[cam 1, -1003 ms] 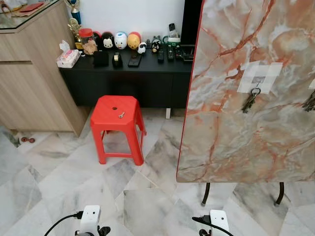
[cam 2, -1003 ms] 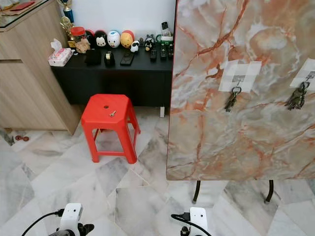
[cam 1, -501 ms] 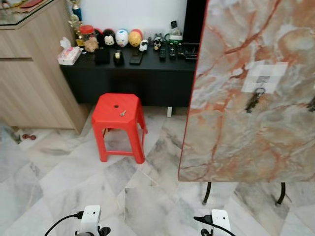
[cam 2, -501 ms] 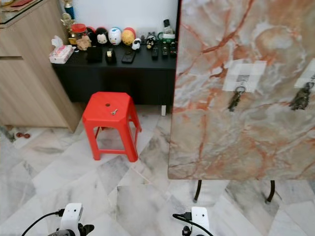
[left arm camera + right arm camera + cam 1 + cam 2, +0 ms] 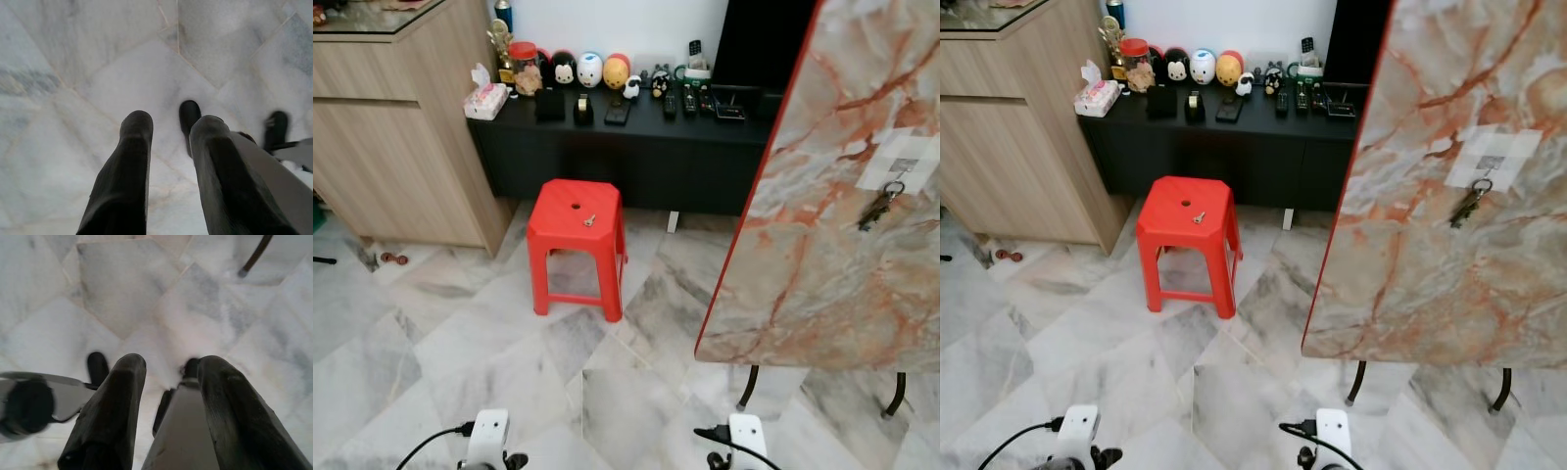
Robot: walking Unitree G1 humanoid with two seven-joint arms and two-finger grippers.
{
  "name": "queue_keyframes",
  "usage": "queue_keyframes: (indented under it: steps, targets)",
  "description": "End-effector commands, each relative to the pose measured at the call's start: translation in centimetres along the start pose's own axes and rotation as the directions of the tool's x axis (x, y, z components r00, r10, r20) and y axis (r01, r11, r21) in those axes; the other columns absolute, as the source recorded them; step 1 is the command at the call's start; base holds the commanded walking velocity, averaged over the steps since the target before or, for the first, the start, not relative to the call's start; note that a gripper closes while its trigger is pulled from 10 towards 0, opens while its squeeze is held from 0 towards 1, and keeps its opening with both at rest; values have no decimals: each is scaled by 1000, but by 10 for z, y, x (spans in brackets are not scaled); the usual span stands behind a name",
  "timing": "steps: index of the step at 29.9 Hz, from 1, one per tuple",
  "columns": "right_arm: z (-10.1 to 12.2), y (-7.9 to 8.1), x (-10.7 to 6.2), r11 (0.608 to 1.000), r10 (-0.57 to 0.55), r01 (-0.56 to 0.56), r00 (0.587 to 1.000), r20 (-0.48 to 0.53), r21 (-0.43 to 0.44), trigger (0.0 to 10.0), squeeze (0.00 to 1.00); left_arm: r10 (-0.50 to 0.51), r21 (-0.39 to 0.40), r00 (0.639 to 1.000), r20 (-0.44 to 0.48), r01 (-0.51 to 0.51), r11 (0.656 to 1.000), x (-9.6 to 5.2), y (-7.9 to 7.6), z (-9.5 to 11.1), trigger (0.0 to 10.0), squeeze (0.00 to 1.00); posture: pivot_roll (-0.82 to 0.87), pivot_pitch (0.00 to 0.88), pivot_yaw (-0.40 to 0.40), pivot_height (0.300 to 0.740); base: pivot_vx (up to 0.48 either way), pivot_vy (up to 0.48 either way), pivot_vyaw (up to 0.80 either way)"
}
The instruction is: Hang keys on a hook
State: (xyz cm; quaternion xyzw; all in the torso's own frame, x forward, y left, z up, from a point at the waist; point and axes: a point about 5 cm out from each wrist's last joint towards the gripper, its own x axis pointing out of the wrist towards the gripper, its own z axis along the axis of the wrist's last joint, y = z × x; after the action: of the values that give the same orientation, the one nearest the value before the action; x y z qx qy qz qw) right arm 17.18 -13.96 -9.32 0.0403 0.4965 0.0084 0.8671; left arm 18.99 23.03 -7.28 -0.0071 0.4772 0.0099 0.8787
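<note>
A small silver key (image 5: 589, 220) lies on top of a red plastic stool (image 5: 563, 201) a few steps ahead, left of centre. To the right stands an upright marble-patterned board (image 5: 822, 264). A taped hook (image 5: 1489, 164) on it holds a dark bunch of keys (image 5: 1465, 204). Both arms hang low at the bottom edge of the eye views. My left gripper (image 5: 172, 122) points at the floor tiles, open, with nothing between its fingers. My right gripper (image 5: 172, 363) does the same.
A low black cabinet (image 5: 636, 147) with figurines and remotes runs along the wall behind the stool. A wooden cabinet (image 5: 401, 147) stands at the left. The board rests on thin black legs (image 5: 749, 387). Marble floor tiles (image 5: 460, 333) stretch between me and the stool.
The whole picture has shifted right, so the camera has turned left. The stool now sits nearer the centre and the board's right part is cut off. Both arms have moved a little.
</note>
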Motion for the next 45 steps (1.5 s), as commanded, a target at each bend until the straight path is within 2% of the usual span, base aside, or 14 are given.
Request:
queue_keyframes:
  steps: [1,45]
  targets:
    - [-4,-7,-1,1000,-20,20,1000,-7,8,10000,0,-12,0,1000,-19,12,1000,0,-4,-5,10000,0,-74,69,-9,740,0,356,0]
    - [-2,-8,-1,1000,-18,18,1000,-7,6,10000,0,-16,-11,1000,-18,16,1000,1,-6,-4,10000,0,-86,60,5,740,0,333,0]
